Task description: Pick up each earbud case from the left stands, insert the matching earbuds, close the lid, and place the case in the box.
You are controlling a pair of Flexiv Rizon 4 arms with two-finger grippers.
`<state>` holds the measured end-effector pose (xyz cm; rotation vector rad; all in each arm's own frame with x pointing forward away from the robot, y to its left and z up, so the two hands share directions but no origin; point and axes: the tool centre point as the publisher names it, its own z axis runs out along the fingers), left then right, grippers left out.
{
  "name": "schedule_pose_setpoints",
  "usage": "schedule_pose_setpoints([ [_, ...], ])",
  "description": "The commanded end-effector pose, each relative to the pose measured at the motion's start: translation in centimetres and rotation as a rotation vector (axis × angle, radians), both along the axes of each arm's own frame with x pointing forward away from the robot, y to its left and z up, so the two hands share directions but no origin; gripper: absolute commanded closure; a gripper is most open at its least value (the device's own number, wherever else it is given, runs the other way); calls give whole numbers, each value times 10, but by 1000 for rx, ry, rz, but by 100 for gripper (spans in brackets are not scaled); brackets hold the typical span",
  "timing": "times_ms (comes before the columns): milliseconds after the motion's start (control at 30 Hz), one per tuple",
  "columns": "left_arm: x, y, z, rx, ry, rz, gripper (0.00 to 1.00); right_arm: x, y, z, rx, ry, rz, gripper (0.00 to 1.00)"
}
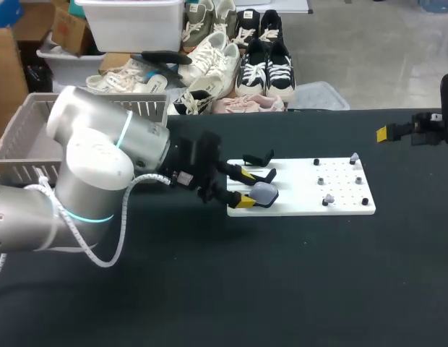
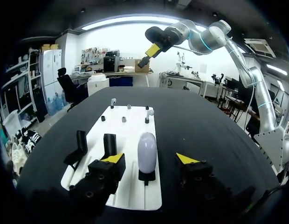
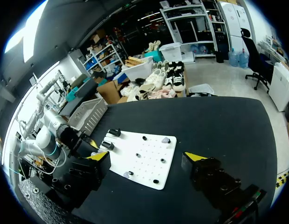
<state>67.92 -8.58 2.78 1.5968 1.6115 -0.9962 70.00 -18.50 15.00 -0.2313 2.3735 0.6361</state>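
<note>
Left jaws straddling the case, nothing gripped

My left jaws are partly open with the pale earbud case (image 2: 147,153) between them, not touched on either side. It sits upright on its black stand (image 2: 146,176) at the near end of the white board (image 2: 123,135) on the table (image 2: 205,126). Another black stand (image 2: 79,147) is just beside. My right jaws are wide open, near the table's right edge, well apart from the board.

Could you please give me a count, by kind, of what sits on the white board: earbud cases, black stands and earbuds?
Earbud case: 1
Black stands: 3 (one holds the case)
Earbuds: 2
Total: 6
</note>
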Motion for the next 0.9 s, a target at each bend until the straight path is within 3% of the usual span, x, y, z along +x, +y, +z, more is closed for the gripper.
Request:
schedule_pose_setpoints([
  [33,3,-3,-3,-5,4,1,35,0,0,0,0,0,0,0],
  [433,8,-7,-8,0,11,18,44,0,0,0,0,0,0,0],
  [900,10,-14,-11,2,15,10,46,0,0,0,0,0,0,0],
])
